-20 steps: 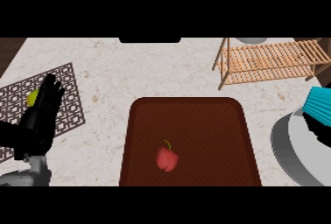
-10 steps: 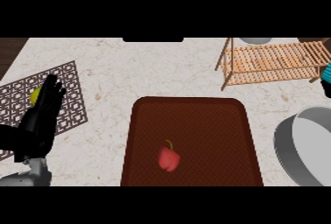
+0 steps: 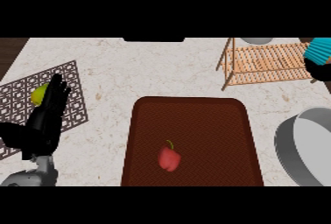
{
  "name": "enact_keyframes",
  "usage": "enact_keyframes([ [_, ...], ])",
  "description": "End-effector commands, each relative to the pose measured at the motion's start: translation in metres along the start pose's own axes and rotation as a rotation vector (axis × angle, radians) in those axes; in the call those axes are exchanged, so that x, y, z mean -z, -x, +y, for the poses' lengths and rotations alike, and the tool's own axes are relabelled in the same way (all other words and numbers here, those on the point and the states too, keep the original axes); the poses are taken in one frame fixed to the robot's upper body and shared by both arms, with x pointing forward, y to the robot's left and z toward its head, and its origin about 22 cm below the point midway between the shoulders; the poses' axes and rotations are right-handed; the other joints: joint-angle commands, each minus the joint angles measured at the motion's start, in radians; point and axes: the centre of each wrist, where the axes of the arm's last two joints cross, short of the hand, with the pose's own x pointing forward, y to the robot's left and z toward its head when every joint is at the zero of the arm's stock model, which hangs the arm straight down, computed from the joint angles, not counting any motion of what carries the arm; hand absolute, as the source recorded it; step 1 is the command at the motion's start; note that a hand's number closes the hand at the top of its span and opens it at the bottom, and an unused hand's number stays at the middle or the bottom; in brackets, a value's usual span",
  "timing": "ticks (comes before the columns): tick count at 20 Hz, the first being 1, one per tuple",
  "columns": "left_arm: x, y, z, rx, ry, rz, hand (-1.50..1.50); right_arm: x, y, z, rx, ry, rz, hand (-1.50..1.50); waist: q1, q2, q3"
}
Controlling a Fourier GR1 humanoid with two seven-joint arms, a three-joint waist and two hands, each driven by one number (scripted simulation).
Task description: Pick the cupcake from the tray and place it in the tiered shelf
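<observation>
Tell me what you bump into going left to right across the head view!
Patterned mat → left hand → red pepper on the brown tray → wooden shelf → blue cupcake.

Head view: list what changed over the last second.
The cupcake, held in the right hand at the view's right edge, moved up the view, from beside the grey bowl to beside the tiered shelf. Unchanged: the left hand holding a yellow-green fruit over the mat, the red fruit on the tray.
</observation>
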Motion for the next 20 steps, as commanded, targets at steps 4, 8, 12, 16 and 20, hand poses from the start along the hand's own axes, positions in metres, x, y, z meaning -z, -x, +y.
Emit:
enact_keyframes([
  [4,-0.005,0.019,0.019,-0.008,-0.004,0.024,0.0,0.022,0.012,0.045,0.034,0.045,-0.023,1.5,0.003,0.001,0.0],
  [8,-0.002,0.009,-0.007,-0.007,0.01,-0.004,0.0,0.044,0.014,0.073,0.007,0.041,-0.036,1.5,0.013,0.004,0.0],
  [12,0.004,-0.005,0.003,-0.016,-0.004,-0.004,0.0,0.063,0.026,0.057,-0.011,0.04,-0.011,1.5,0.008,0.002,0.0],
  [16,0.006,-0.002,0.001,-0.017,0.016,-0.011,0.0,0.065,0.059,0.056,0.161,0.048,0.047,-1.5,0.017,0.007,0.001],
  [20,-0.002,0.004,-0.002,0.0,0.018,0.012,0.0,0.074,0.05,0.049,0.156,-0.02,0.046,-1.5,0.007,0.002,0.001],
])
